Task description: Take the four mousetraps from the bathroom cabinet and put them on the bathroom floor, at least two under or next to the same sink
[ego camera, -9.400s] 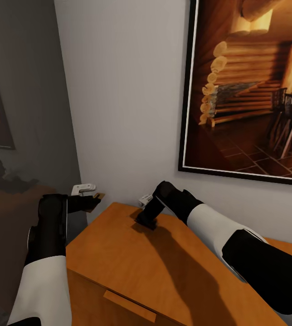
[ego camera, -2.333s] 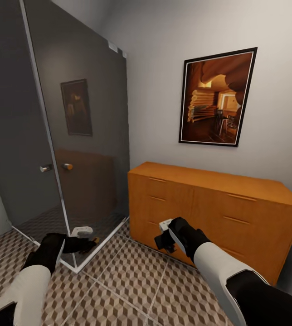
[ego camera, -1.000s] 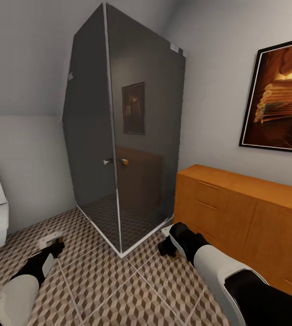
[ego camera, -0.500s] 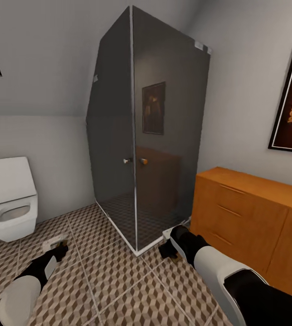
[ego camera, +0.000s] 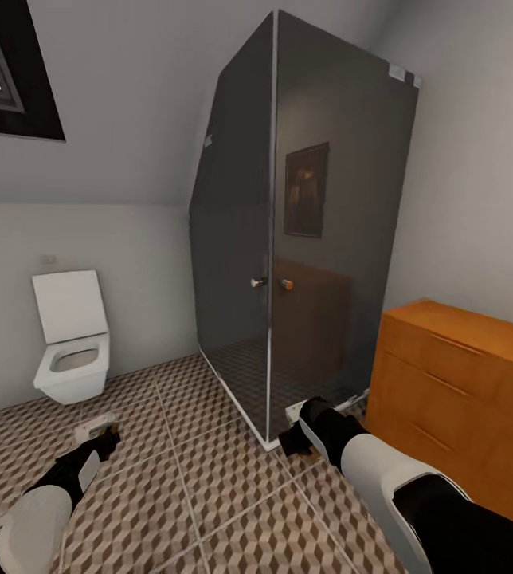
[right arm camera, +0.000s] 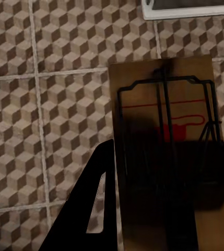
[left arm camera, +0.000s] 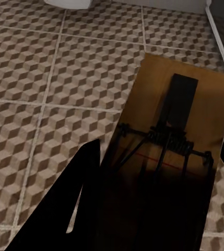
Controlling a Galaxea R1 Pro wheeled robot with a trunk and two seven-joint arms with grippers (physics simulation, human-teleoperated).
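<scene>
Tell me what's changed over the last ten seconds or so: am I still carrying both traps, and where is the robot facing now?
The robot backed off the orange dresser and turned left: the shower cabin is now central and the toilet has come into view. Nothing was let go. The left gripper still holds its mousetrap and the right gripper its own mousetrap, both low over the bathroom floor.

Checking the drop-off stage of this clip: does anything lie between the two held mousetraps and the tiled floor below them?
Nothing visible does. The left hand holds one mousetrap and the right hand holds another mousetrap, both over bare patterned floor. No sink is in view.
</scene>
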